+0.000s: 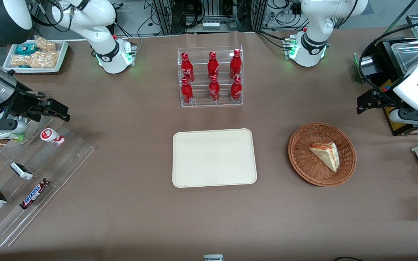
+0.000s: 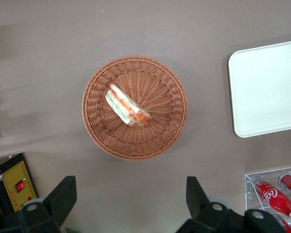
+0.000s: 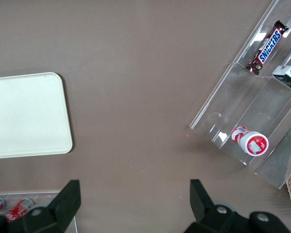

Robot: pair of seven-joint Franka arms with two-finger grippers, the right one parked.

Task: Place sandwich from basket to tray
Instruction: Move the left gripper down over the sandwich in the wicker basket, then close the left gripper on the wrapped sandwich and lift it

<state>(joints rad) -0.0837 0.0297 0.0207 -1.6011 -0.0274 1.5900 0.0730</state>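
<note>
Wicker basket holds the sandwich; pick not started

Front view: sandwich [image 1: 326, 154] lies in the basket [image 1: 322, 154], slightly off centre, filling edge facing the working arm's end of the bench [image 1: 129, 203]. Tray [image 1: 214, 157] sits beside the basket toward the parked arm's end, a strip of bench between them, nothing on it. Bottle rack [image 1: 210, 77] stands farther from the camera than the tray. Left arm's tool [image 1: 367, 102] hangs above the bench, near the basket but farther from the camera, off toward the working arm's end.

Left wrist view: tool [image 2: 131, 206] looks down from well above. Fingers [image 2: 63, 194] spread wide, nothing between them. Sandwich [image 2: 127, 107] sits on its side in the basket [image 2: 135, 108]; tray [image 2: 266, 92] corner and bottles [image 2: 269, 194] also in frame.

Right wrist view: tray [image 3: 26, 114] edge, snack rack [image 3: 262, 111]. No task info.

Step, by my read: approach, pre-grasp. Next move calls for centring over the sandwich, turning the wrist so the fingers straddle the wedge across its thin dimension, then descending into the basket. Wrap looks slippery and bread soft, so close gently.
</note>
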